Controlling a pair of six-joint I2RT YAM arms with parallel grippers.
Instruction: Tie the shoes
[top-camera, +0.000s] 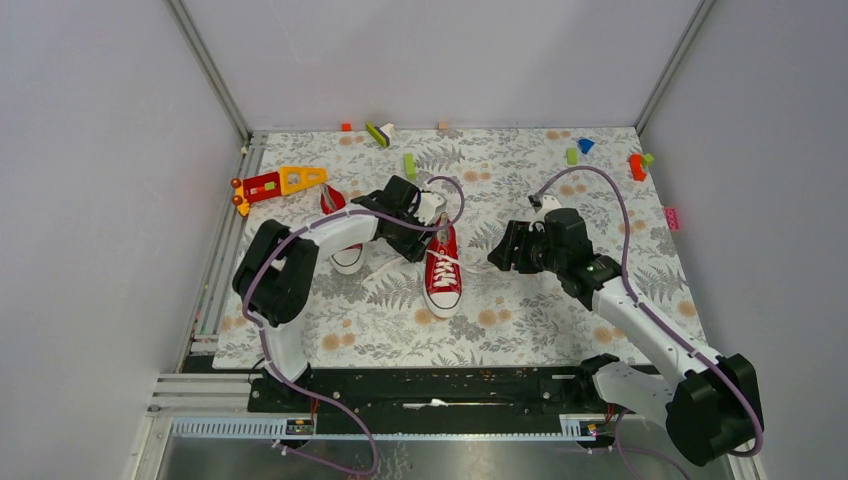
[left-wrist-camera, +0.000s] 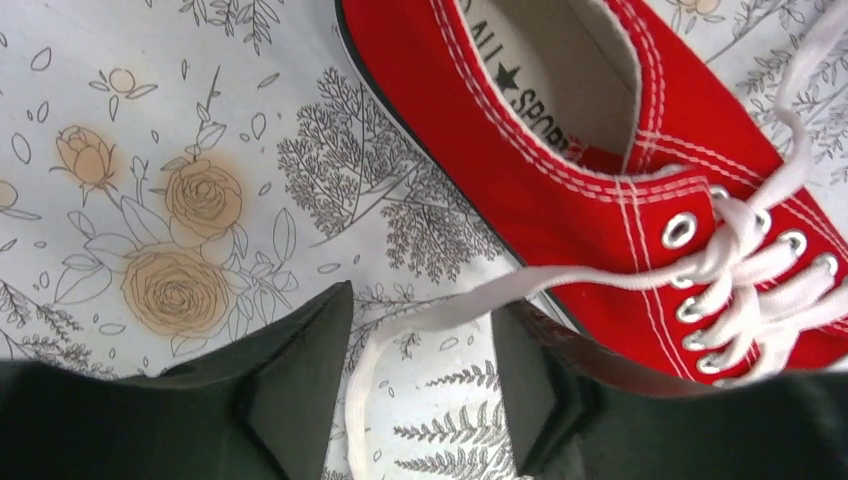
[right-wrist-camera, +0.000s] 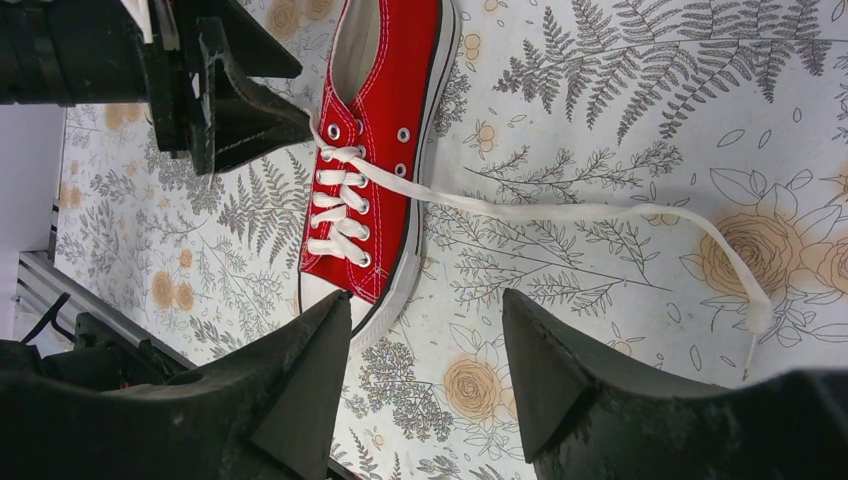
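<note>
**Both hands open beside the untied shoes**

Nearest on the flowered worktop (top-camera: 520, 320) lies a red shoe (top-camera: 442, 272), toe toward the arms, untied; the right hand (right-wrist-camera: 425, 300) hovers to its right, fingers spread and empty, above one lace (right-wrist-camera: 560, 210) trailing over the worktop; the left hand (left-wrist-camera: 420, 310) stands open astride the other lace (left-wrist-camera: 395, 350), beside the eyelets; farther left, the second shoe (top-camera: 347, 258) is half hidden by the left arm (top-camera: 330, 232); toy blocks (top-camera: 408, 165) lie toward the far edge.

Plain pale-grey walls (top-camera: 90, 150) enclose three sides. Tabletop (top-camera: 520, 330) surfaced in fern-and-rose print. Lighting even.
</note>
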